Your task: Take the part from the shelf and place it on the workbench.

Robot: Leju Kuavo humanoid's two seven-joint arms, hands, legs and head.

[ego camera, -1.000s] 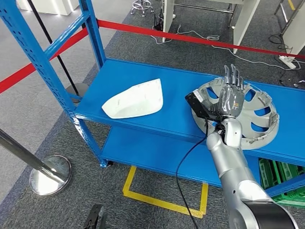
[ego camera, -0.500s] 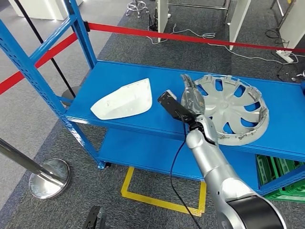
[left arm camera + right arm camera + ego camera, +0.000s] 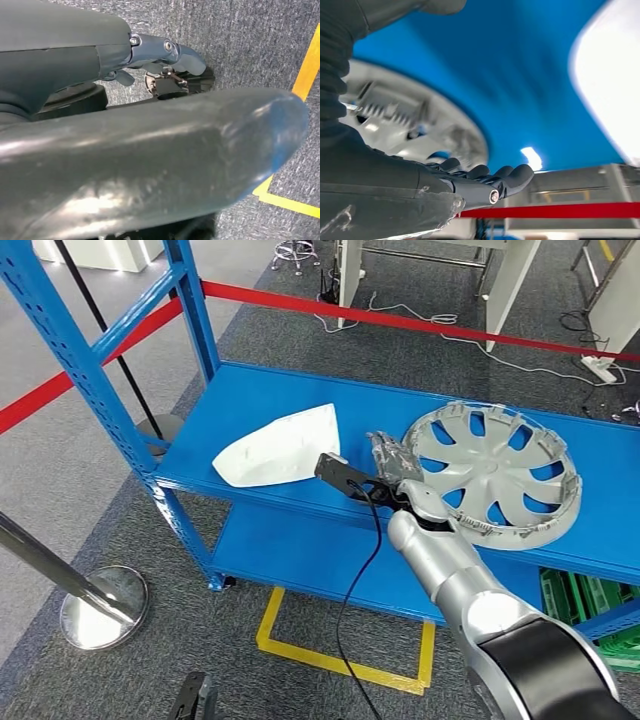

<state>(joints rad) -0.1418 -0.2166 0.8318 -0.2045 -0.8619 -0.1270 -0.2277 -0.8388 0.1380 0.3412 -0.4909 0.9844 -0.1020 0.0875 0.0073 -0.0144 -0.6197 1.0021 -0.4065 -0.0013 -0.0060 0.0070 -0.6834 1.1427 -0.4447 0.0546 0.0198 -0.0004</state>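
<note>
A white curved shell part point(image 3: 279, 447) lies on the blue shelf point(image 3: 256, 390), left of a silver hubcap point(image 3: 498, 470). My right hand point(image 3: 389, 462) hovers low over the shelf in the gap between the two, just off the hubcap's left rim, fingers stretched out and holding nothing. In the right wrist view the straight fingers point(image 3: 490, 180) point past the hubcap point(image 3: 414, 125) with the white part point(image 3: 610, 90) blurred beyond. My left hand point(image 3: 166, 50) hangs by the floor, its fingers extended around nothing.
Blue shelf uprights point(image 3: 75, 350) stand at the left. Red barrier tape point(image 3: 392, 318) runs behind the shelf. A chrome stanchion base point(image 3: 106, 605) and yellow floor marking point(image 3: 340, 660) lie in front. A green crate point(image 3: 596, 610) sits under the shelf at the right.
My right hand has swung left, from over the hubcap to the gap between the hubcap and the white part, and dropped lower. The head view shifted a little meanwhile.
</note>
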